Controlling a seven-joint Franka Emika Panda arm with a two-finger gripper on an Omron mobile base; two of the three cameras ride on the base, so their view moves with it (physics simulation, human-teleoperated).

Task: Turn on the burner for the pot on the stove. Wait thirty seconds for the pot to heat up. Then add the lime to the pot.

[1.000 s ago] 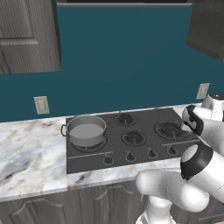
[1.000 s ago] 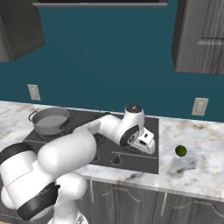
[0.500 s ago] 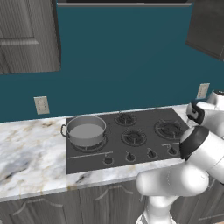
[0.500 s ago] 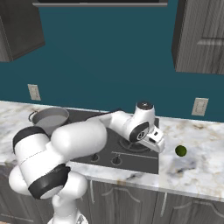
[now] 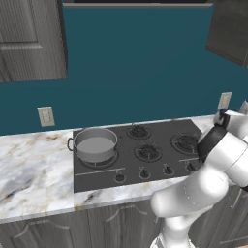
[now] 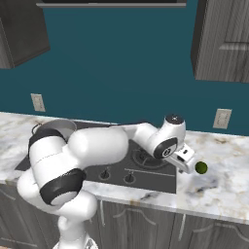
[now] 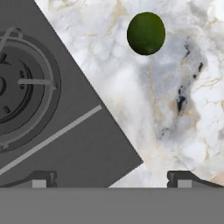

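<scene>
Lime (image 7: 146, 33), small dark green ball, upper right of hand view, loose on marble counter (image 7: 192, 109) beside stove (image 7: 65, 144); likely light, firm, prone to rolling, best pinched across middle; fingers (image 7: 183, 177) spread wide, empty.

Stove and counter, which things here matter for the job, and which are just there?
Job: pot, the burner under it, stove, lime, gripper open above the counter.
Just there: wall outlets, upper cabinets, marble counter.
</scene>
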